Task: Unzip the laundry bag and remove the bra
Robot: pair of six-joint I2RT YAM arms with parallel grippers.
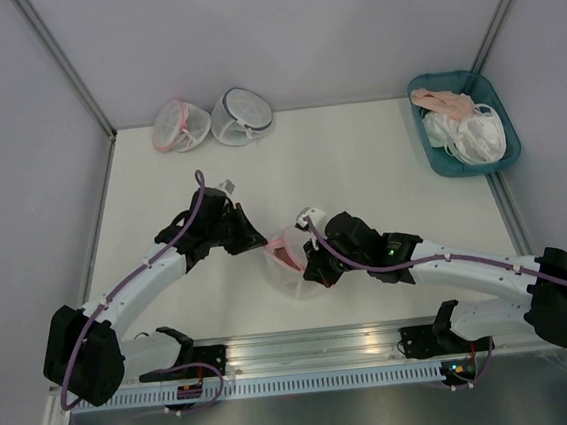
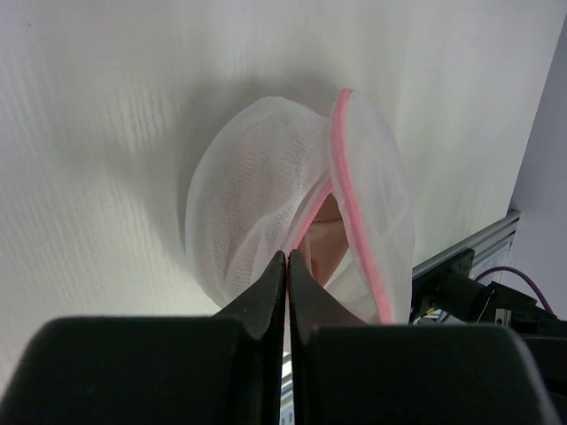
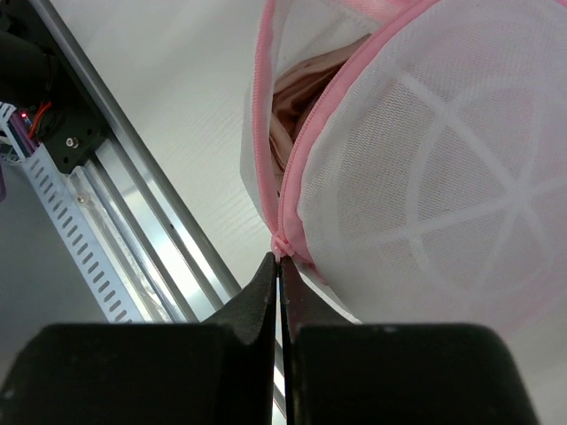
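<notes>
Both jaws are squeezed together. Left gripper (image 2: 288,263) pinches the edge of the laundry bag (image 2: 257,195) by its pink rim. Right gripper (image 3: 278,258) pinches the end of the zip. The bag sits on the table (image 1: 359,165) between the two arms, near the front. I think the zip is partly open. The bra (image 3: 306,97) is inside, not out yet. The top view shows both arms at the bag. Only the wrist views show the gap and the bra well.
</notes>
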